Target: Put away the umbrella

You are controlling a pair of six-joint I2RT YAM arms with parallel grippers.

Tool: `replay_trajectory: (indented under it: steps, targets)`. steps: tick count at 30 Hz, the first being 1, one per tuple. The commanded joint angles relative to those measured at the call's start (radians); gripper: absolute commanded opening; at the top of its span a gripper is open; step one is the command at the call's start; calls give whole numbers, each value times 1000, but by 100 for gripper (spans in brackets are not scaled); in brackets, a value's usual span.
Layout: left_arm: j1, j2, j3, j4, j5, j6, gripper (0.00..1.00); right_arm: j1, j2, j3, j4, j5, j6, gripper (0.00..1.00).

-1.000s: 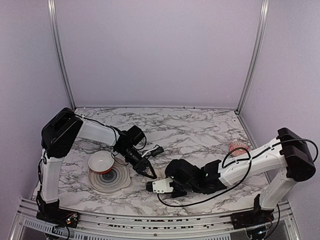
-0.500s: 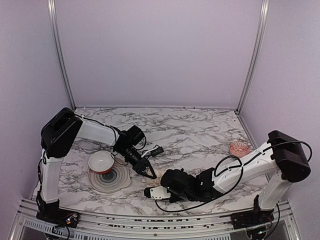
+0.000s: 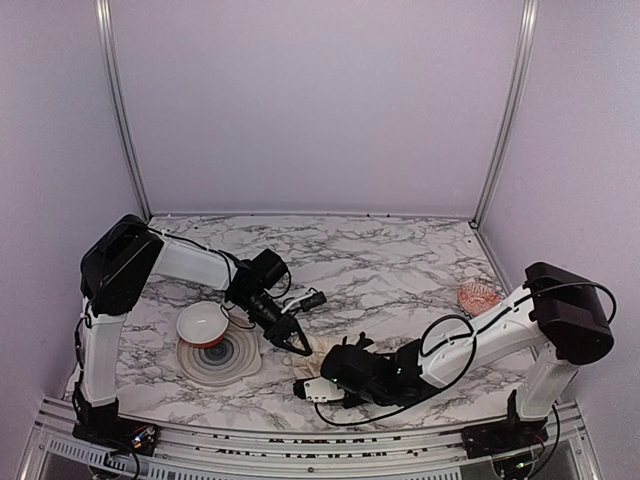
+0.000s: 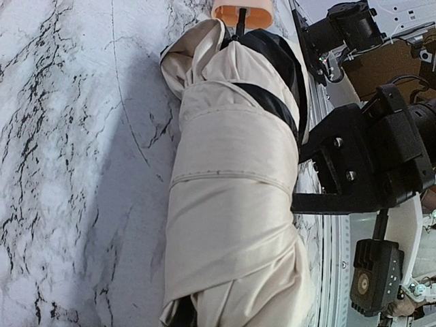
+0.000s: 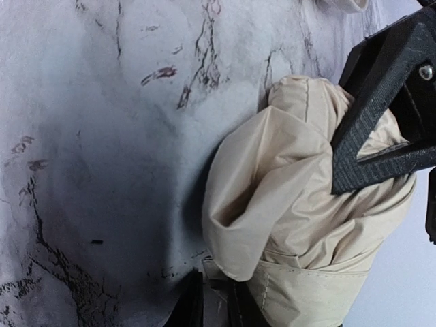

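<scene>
The umbrella (image 4: 231, 197) is folded into a cream bundle with black lining showing and a tan handle (image 4: 242, 12) at its far end. It lies low over the marble table between the two grippers and shows as a small cream patch in the top view (image 3: 318, 348). My left gripper (image 3: 297, 344) is shut on one end of it; one of its black fingers (image 5: 379, 129) presses into the fabric. My right gripper (image 4: 303, 176) sits against the bundle's side, near the handle end. Its fingertips are hidden, so its grip does not show.
A white bowl with a red base (image 3: 203, 323) stands at the left on a round grey plate (image 3: 232, 364), close to the left arm. A pink object (image 3: 478, 295) lies at the right edge. The metal frame rail (image 3: 300, 440) runs along the near edge.
My right arm has come down a little, turning its wrist down by the umbrella. My left gripper has stayed almost still, holding the umbrella.
</scene>
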Motion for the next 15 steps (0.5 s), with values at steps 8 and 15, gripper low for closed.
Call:
replay_trajectory:
  steps: [8,15]
  targets:
    - [17,90,-37,-112,-328,21,0,-11,-5,26,-136,-59,38,26]
    - [17,93,-37,-113,-335,18,0,21,-172,68,-222,-363,170,43]
